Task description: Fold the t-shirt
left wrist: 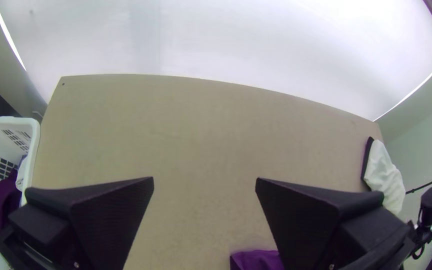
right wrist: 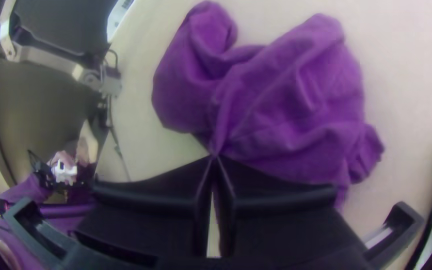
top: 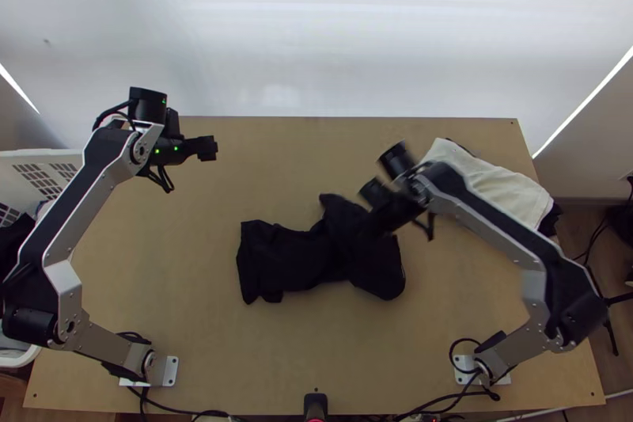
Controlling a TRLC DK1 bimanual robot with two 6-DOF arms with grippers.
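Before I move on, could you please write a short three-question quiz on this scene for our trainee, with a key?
1. True or false: the t-shirt lies spread out flat and smooth on the table.
2. Multiple choice: which end effector is shut on the t-shirt's fabric?
A) the left
B) the right
C) both
3. Fill in the blank: the fingers of the left end effector are ____, with no cloth between them.

Key:
1. False; it lies bunched, with many creases.
2. B; the right end effector pinches a gathered bit of it.
3. Open.
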